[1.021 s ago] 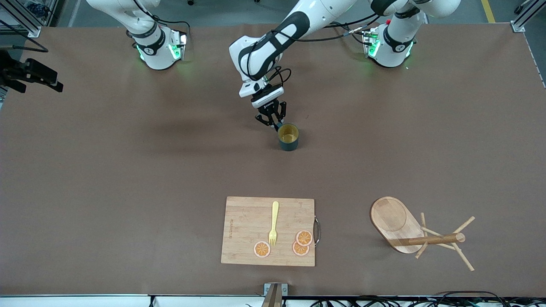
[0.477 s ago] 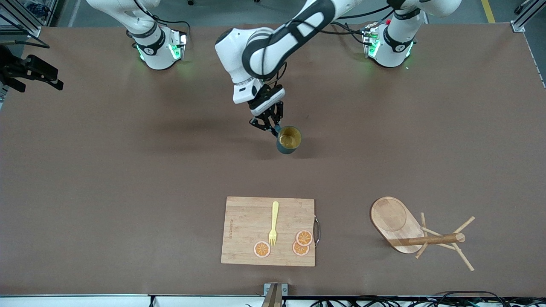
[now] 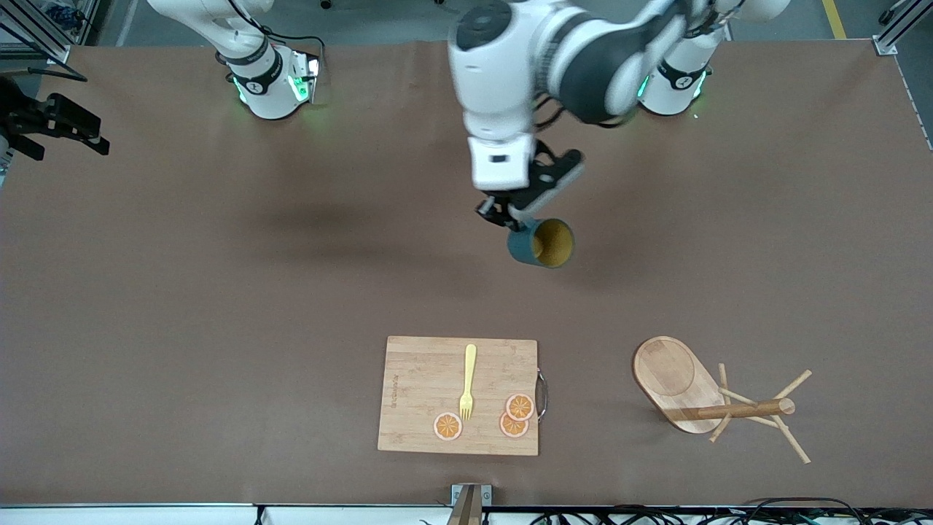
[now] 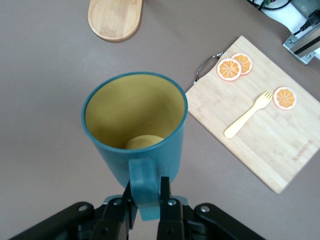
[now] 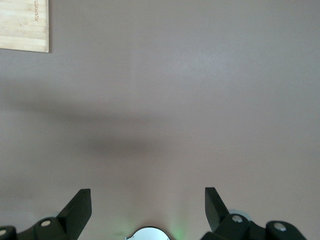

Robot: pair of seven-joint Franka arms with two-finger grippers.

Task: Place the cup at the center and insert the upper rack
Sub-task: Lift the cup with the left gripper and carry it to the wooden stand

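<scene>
Front view shows the cup (image 3: pixel 541 243) off the table, tipped on its side with its yellow mouth turned toward the left arm's end, hanging over the bare middle of the table (image 3: pixel 219 292). In the left wrist view the left gripper (image 4: pixel 146 196) has its fingers pressed against the cup's handle (image 4: pixel 145 187) from both sides, pinching it. Nearer the front camera lies the cutting board (image 3: pixel 458 394) with a yellow fork (image 3: pixel 467 381) and three orange slices (image 3: pixel 514 415) on it. The upper rack (image 3: pixel 718 399) lies toppled on its side at the left arm's end, well apart from the cup, post and pegs pointing along the table. The right gripper (image 5: pixel 147 210) waits over bare table near its own base, fingers spread wide and holding nothing. I'd judge the task early: the cup is grasped but not set down, and the rack is untouched.
</scene>
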